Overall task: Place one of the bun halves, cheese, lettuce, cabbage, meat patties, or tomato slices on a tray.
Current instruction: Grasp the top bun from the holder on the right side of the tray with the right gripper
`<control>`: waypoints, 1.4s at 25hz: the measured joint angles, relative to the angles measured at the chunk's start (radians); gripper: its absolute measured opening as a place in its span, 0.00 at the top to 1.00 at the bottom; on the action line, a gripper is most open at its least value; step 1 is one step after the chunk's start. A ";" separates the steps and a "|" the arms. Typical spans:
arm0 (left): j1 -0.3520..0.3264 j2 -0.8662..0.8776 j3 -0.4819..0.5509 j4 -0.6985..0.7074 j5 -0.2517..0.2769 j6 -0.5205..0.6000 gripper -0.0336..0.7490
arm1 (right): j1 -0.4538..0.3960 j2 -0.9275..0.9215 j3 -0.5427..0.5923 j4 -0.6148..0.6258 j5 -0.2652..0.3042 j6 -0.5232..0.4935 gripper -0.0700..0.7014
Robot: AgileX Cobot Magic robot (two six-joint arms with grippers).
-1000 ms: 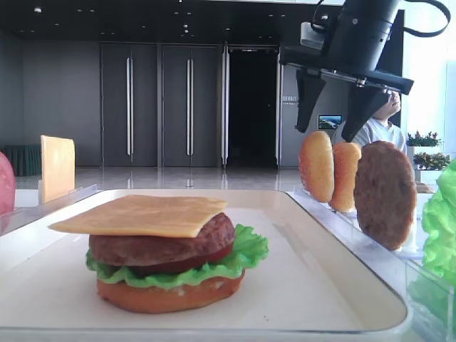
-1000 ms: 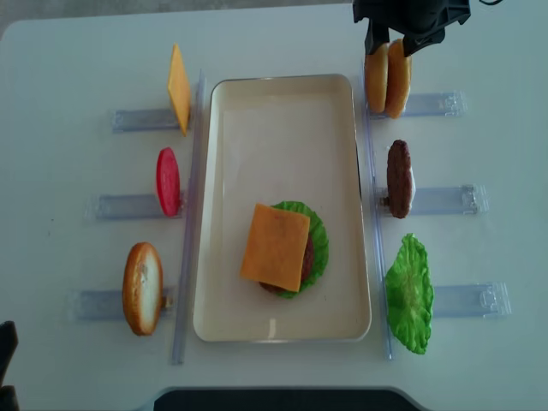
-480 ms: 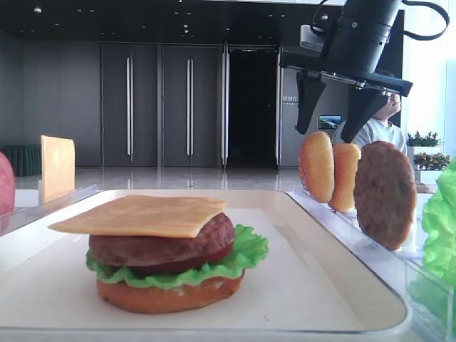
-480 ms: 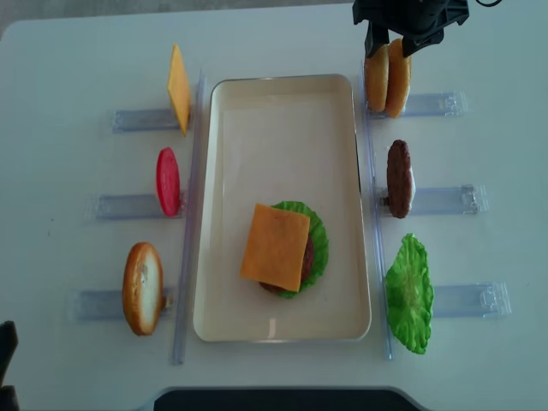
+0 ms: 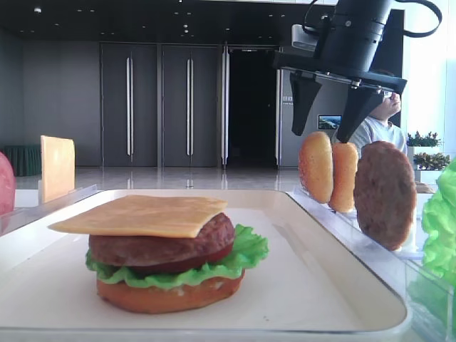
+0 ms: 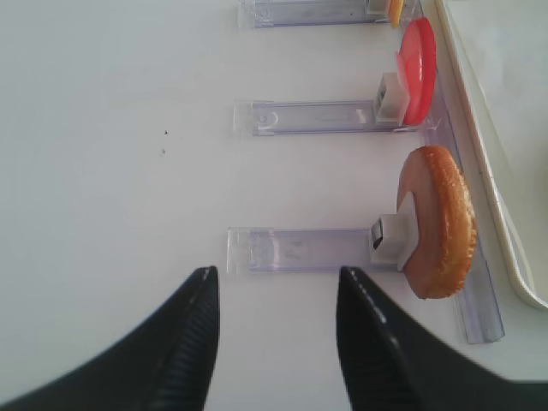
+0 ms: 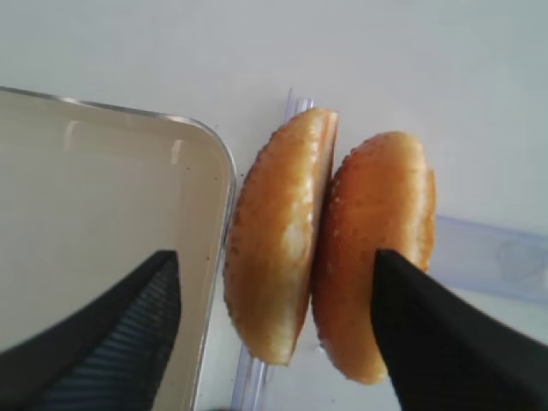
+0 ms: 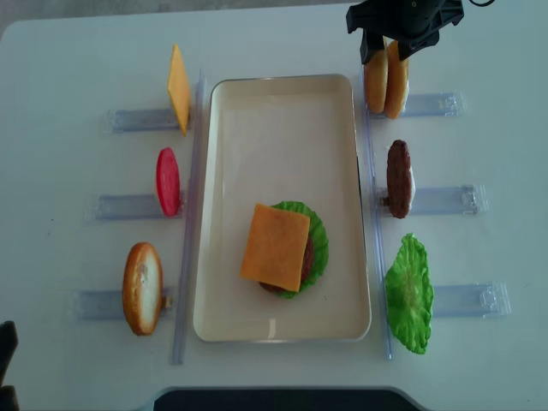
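My right pincer (image 5: 328,117), upper right of frame, has crept left over the two bun halves (image 8: 384,79), partly open, holding nothing; buns standing in rack beside tray (image 8: 282,94) corner. Lined up, drop & grab next

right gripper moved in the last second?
Yes. In the overhead view the right gripper has shifted slightly left and toward the table's near edge, measured against the two upright bun halves, which stayed put.
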 joint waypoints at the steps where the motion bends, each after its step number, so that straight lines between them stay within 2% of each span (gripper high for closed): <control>1: 0.000 0.000 0.000 0.000 0.000 0.000 0.52 | 0.004 0.000 0.000 0.003 0.001 0.002 0.32; 6: 0.000 0.000 0.000 0.000 0.000 0.000 0.52 | 0.016 0.006 0.000 0.008 0.047 0.018 0.32; 9: 0.000 0.000 0.000 0.000 0.000 0.000 0.52 | 0.016 0.006 0.000 0.002 0.051 0.020 0.32; 21: 0.000 0.000 0.000 0.000 0.000 0.000 0.52 | 0.016 0.006 0.000 -0.005 -0.047 0.016 0.33; 35: 0.000 0.000 0.000 0.000 0.000 0.000 0.52 | 0.015 0.020 0.000 -0.019 -0.062 0.006 0.36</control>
